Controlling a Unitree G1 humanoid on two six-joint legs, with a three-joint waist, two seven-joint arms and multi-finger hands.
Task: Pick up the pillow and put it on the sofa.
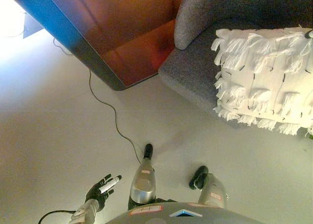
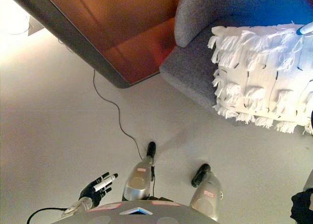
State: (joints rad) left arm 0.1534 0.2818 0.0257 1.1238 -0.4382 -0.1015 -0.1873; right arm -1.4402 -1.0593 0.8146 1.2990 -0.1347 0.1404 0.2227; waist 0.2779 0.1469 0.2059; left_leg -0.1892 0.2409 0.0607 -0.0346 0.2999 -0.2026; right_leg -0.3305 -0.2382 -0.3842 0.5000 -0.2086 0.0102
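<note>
A: Floor (image 1: 58, 116) lies bare ahead of the left hand (image 1: 101, 190), fingers spread wide, holding nothing.

B: Pillow (image 1: 266, 77) rests on the sofa (image 1: 195, 72), far right. Right hand (image 2: 302, 210) shows only in the right eye view; fingers unclear.

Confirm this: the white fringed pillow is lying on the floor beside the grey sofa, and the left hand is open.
Wrong on one count: the white fringed pillow lies on the seat of the grey sofa, not the floor, as the left eye view shows. The left hand is open.
</note>
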